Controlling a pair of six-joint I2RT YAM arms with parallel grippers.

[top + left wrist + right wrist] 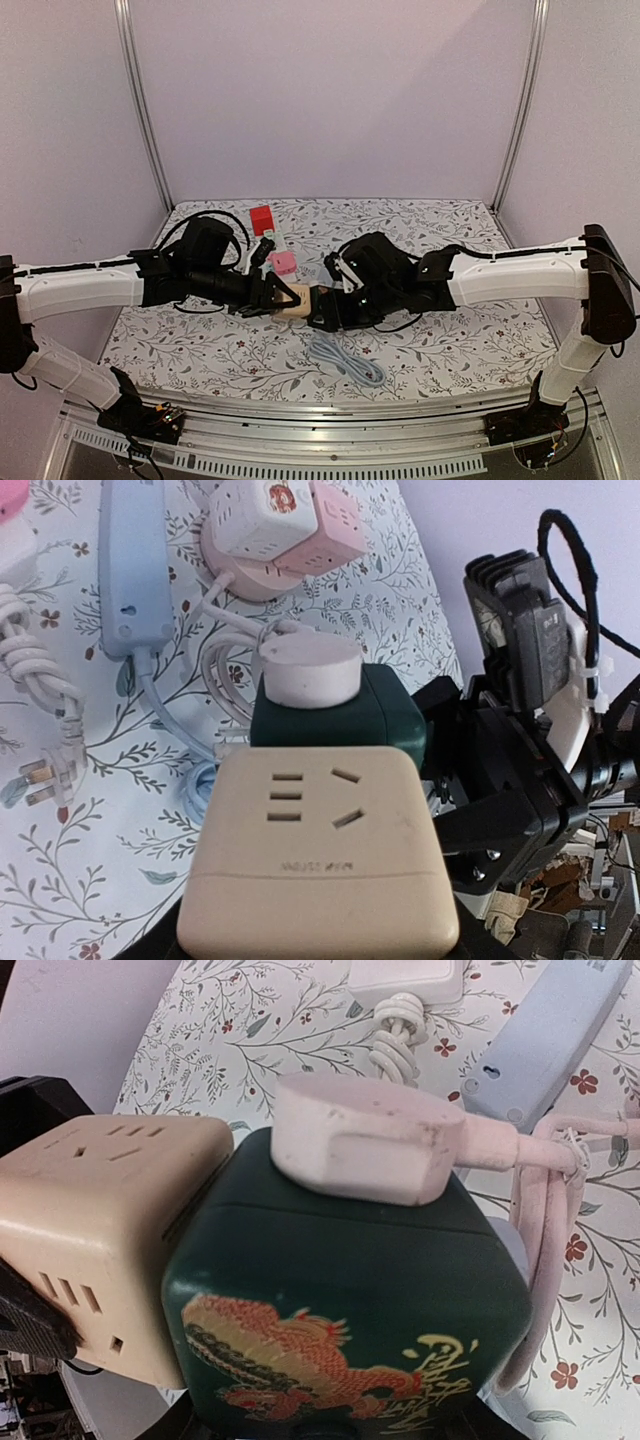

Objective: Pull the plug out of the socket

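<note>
My left gripper (272,297) is shut on a beige cube socket (315,850), which fills the lower left wrist view; its fingers are hidden under the cube. My right gripper (338,305) is shut on a dark green cube socket with a red dragon print (350,1290). The green cube (390,715) sits side against side with the beige cube (100,1230); only a thin dark seam shows between them. A pale pink flat plug (365,1140) with a thick cord sits in the green cube's top face. Both cubes are held above the table centre.
A light blue power strip (135,570) lies behind, its blue cable coiled at the front (345,360). A pink and white cube socket (285,525), a red cube (262,218) and a white cord with a three-pin plug (40,770) lie on the flowered cloth.
</note>
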